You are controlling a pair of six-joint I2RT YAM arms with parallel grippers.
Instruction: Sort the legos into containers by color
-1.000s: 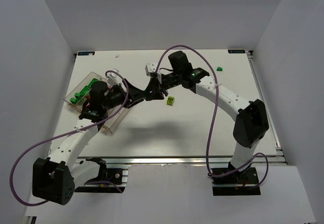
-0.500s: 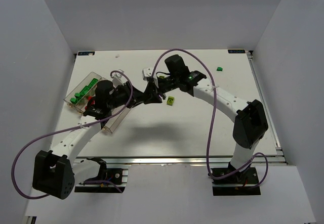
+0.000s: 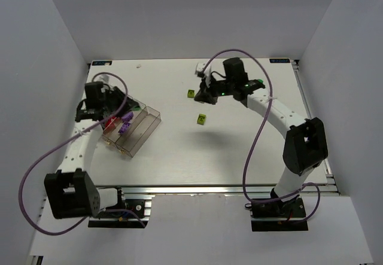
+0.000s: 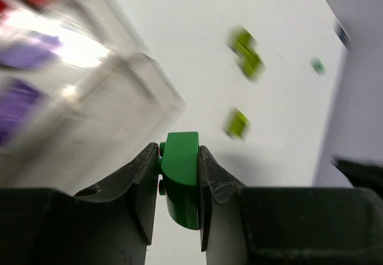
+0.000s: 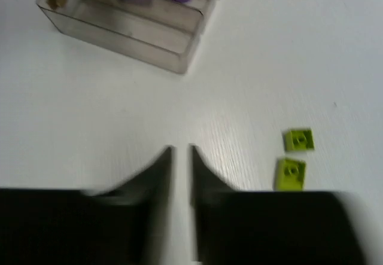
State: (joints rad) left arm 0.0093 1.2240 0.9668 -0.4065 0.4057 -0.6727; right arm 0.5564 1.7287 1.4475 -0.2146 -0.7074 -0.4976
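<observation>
Green lego (image 4: 181, 184) clamped within left pincer (image 4: 178, 153)

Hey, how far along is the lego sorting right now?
Red bricks and purple bricks already lie in the tray. In hand: the left gripper pinches a green brick beside the tray. Left: three yellow-green bricks and one loose green brick on the table; the right gripper is empty.
</observation>
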